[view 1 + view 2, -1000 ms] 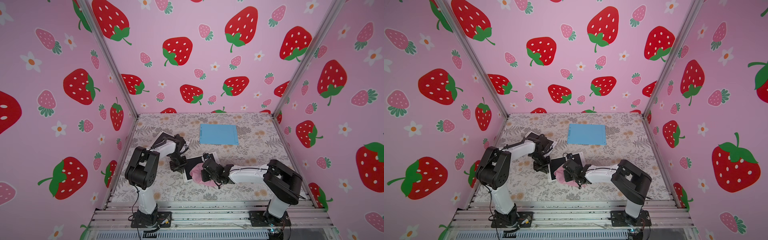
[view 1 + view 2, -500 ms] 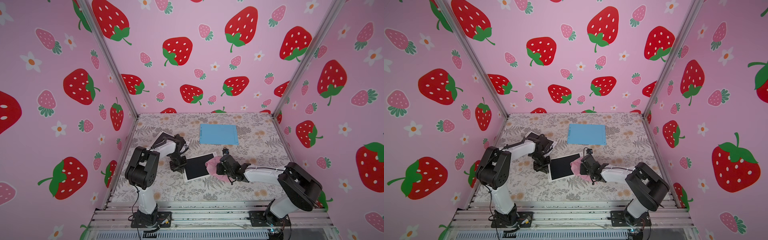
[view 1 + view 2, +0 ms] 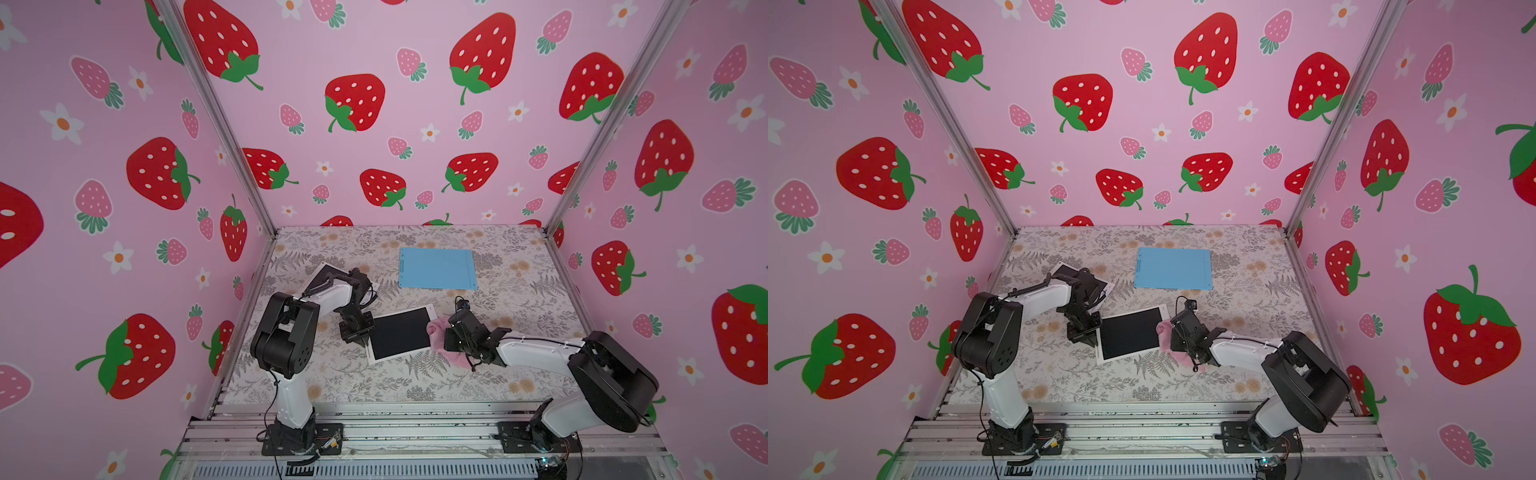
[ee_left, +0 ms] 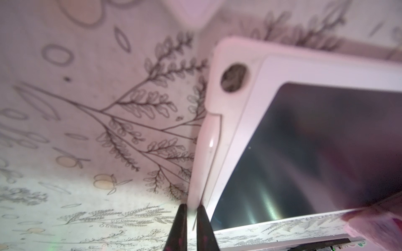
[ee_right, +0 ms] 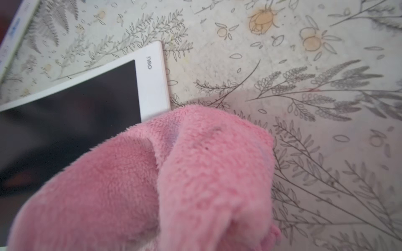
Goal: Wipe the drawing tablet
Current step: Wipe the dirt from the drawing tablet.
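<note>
Drawing tablet (image 3: 400, 333) lies flat, centre of tabletop (image 3: 519, 299). Thin, stiff, glossy screen; probably light, slides easily. Left end effector (image 4: 191, 211) closed on left edge, bracing it. Right end effector (image 3: 451, 337) closed on soft pink cloth (image 5: 165, 184) at right edge.

A white tablet (image 3: 400, 333) lies mid-table, its dark screen uncovered. The left hand (image 3: 362, 338) blocks one short edge; a pink cloth (image 3: 441, 336) and the right hand (image 3: 451, 332) crowd the opposite edge. A blue board (image 3: 436, 268) sits behind, well apart. The table (image 3: 374, 386) in front lies open.
</note>
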